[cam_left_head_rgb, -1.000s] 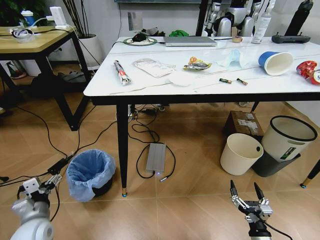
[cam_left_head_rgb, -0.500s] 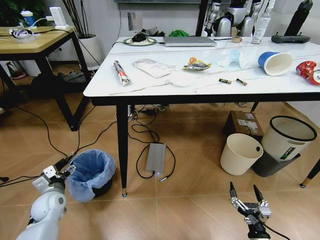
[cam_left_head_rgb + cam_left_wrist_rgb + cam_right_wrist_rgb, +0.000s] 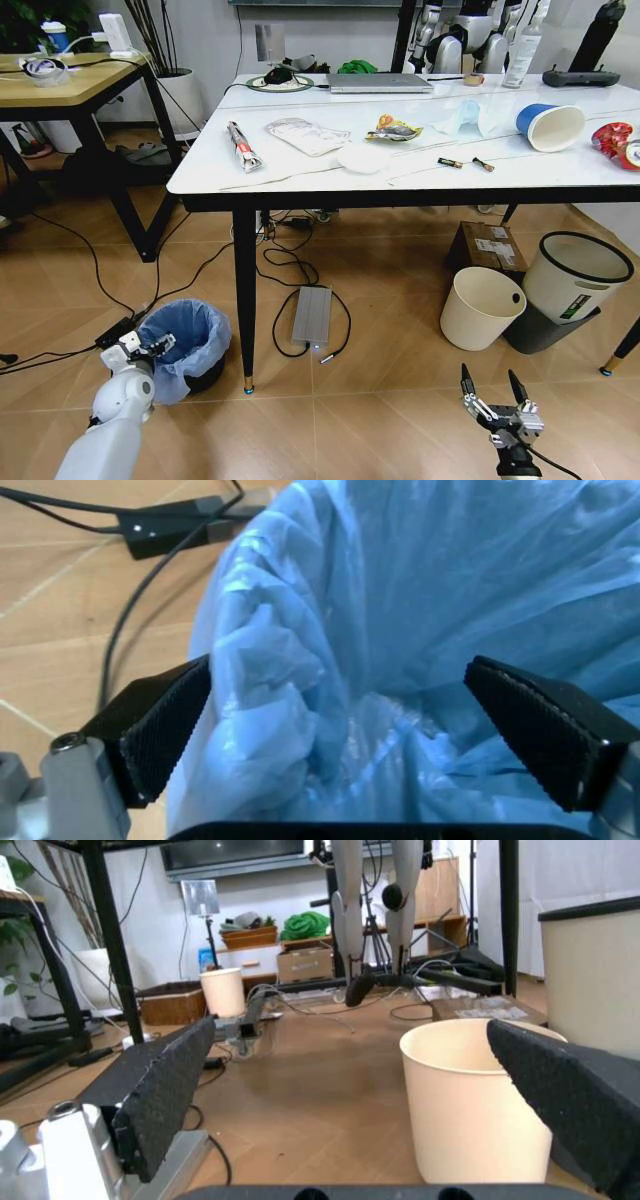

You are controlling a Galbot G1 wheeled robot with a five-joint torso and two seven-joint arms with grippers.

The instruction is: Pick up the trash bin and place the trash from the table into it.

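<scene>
The trash bin (image 3: 190, 342), lined with a crinkled light-blue bag, stands on the floor beside the table's front-left leg. My left gripper (image 3: 150, 347) is open at the bin's near-left rim. In the left wrist view the bag's rim (image 3: 270, 652) lies between the two fingers (image 3: 160, 720), one outside and one over the bin's mouth. Trash lies on the white table (image 3: 300, 172): a wrapper (image 3: 243, 145), a clear pack (image 3: 307, 134), a snack wrapper (image 3: 394, 127), a tissue (image 3: 465, 115), a paper cup (image 3: 550, 125) and a red can (image 3: 612, 137). My right gripper (image 3: 489, 380) hangs open low at the right.
The black table leg (image 3: 245, 290) stands right next to the bin. A grey box (image 3: 311, 315) and cables lie under the table. A cream bucket (image 3: 482, 306), a black-rimmed white bin (image 3: 575, 275) and a cardboard box (image 3: 487, 247) stand at the right. A wooden table (image 3: 60, 88) stands at the left.
My left arm has swung forward and to the right, bringing its gripper from beside the bin down to the bin's rim. The right arm has stayed put.
</scene>
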